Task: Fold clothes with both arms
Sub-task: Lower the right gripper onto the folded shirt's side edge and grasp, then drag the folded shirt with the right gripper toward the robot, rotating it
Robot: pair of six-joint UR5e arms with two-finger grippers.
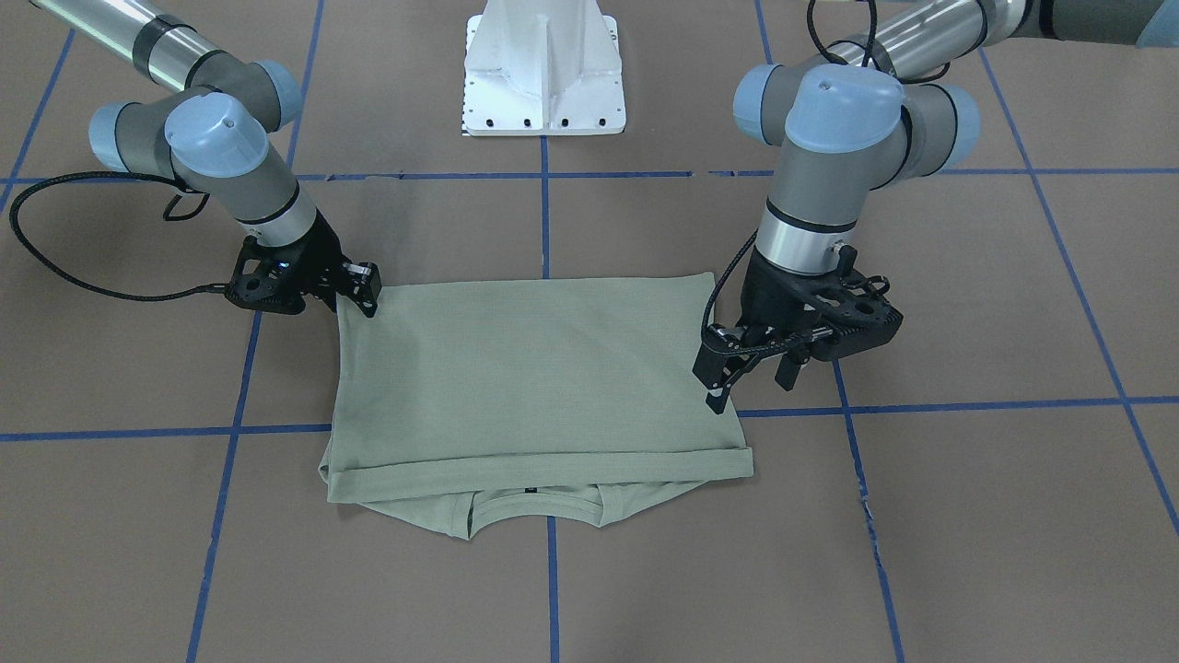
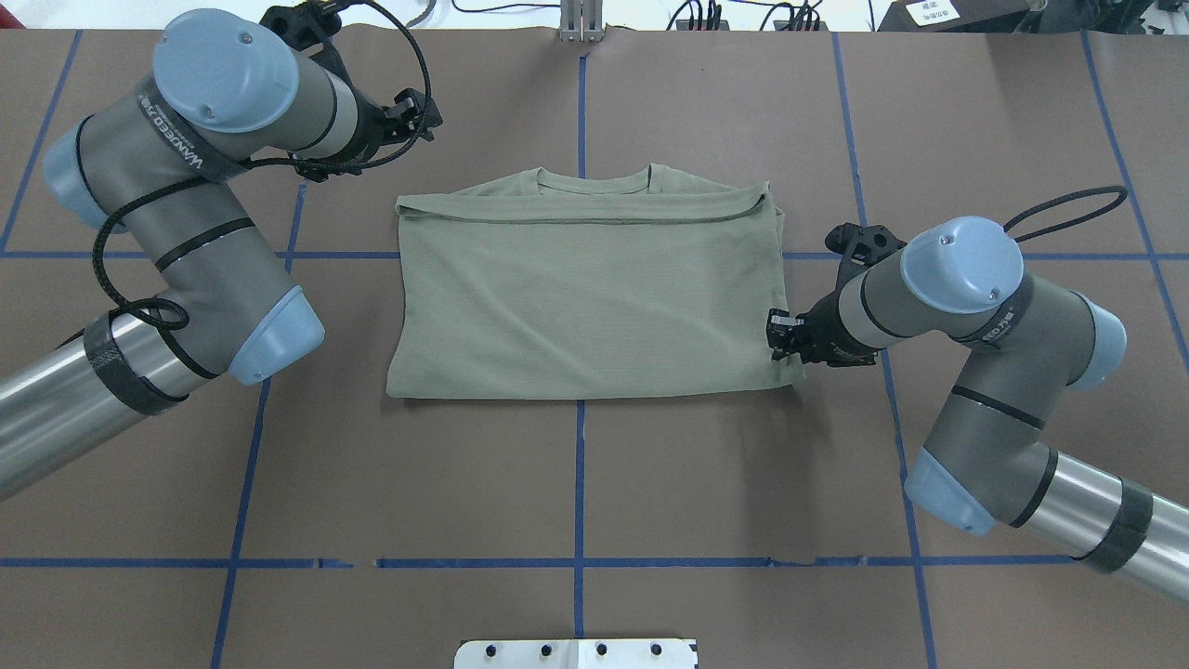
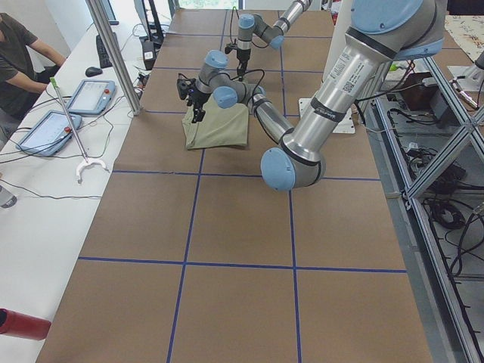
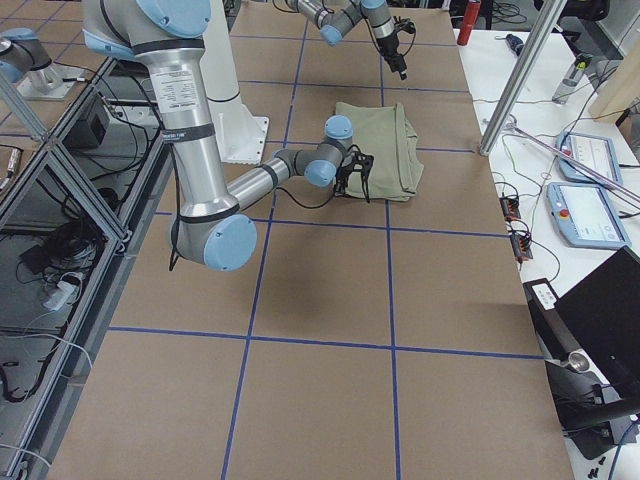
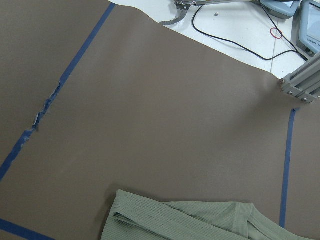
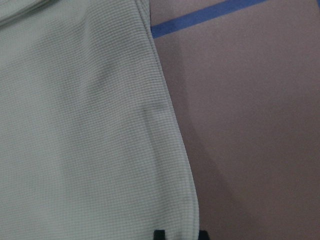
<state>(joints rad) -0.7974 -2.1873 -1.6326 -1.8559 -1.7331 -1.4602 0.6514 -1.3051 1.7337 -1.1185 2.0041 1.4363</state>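
At three o'clock my right gripper (image 1: 364, 299) meets the shirt (image 1: 534, 368), its grip unclear; my left gripper (image 1: 751, 387) hangs open. I'd pinch all layers.

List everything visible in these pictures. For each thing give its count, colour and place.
shirt: one, pale sage green, folded at the table's middle, neckline away from the robot.
table: one, brown with blue tape lines.
pedestal base: one, white, at the table's robot-side edge.
white bench: one, along the table's far side.
pendants: two, grey-blue, on the bench.
red cylinder: one, on the bench.
person: one, dark top, at the bench.
left arm and right arm: two, grey and silver, light blue caps.
left gripper: one, black, open, raised beside the shirt.
right gripper: one, black, low at the shirt's opposite edge.
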